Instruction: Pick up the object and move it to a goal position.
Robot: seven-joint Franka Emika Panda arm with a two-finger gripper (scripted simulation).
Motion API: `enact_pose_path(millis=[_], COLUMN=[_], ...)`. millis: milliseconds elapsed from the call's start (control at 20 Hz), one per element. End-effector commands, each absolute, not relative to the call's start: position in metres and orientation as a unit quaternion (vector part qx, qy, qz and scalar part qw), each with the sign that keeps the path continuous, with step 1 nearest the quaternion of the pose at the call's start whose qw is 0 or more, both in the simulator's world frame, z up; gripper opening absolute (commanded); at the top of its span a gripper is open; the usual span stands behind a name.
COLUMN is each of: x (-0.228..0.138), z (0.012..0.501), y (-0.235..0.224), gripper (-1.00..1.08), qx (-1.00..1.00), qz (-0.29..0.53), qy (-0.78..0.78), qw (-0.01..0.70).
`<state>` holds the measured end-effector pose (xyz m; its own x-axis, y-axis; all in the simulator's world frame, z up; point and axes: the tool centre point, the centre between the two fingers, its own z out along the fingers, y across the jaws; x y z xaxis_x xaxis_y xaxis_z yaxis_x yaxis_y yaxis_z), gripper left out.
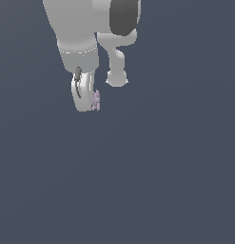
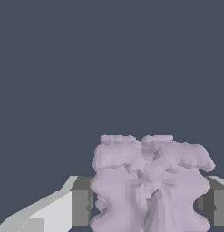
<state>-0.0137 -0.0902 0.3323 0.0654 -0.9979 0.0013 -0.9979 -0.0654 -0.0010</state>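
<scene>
1. The object [image 2: 149,186] is a pale lilac-pink lump, mottled and bumpy, roughly cube-shaped with deep creases running down its face.
2. In the wrist view it fills the space between the two fingers [image 2: 80,206], its sides meeting the grey pads at 9 o'clock and 3 o'clock of the lump.
3. In the exterior view the object [image 1: 95,100] shows as a tiny lilac speck pressed against the lower end of the hand [image 1: 85,97], on its 3 o'clock side.
4. The hand is clamped on the object: both pads touch it, and the lump sits squarely between them.
5. Only a small part of the lump shows past the white finger in the exterior view; the rest is hidden behind it.
6. The hand points downward, with a dark strip running along its near face.
7. Above the hand, toward 12 o'clock, rises the white arm [image 1: 73,26], with a dark grey patch toward 1 o'clock.
8. A second white link [image 1: 117,71] hangs just beside the hand at its 2 o'clock, apart from the object.
9. Everything else in both views is a flat, even slate-blue ground [image 1: 161,181]; whether it is a desk surface or open background I cannot tell.
10. No brand, label or writing can be read on the object, the hand or the arm.
</scene>
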Motion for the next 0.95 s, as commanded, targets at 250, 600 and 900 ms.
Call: enact_pose_path(millis=[250,600,900], x=[-0.016,-0.016,-0.015], z=[0.399,0.431,0.439], y=[-0.089,-0.088,-0.087], gripper=[-1.0,-1.0,-1.0], qx=[0.73,0.731,0.731], qz=[0.0,0.0,0.0], qy=[-0.683,-0.682,-0.682], qw=[0.001,0.0,0.0])
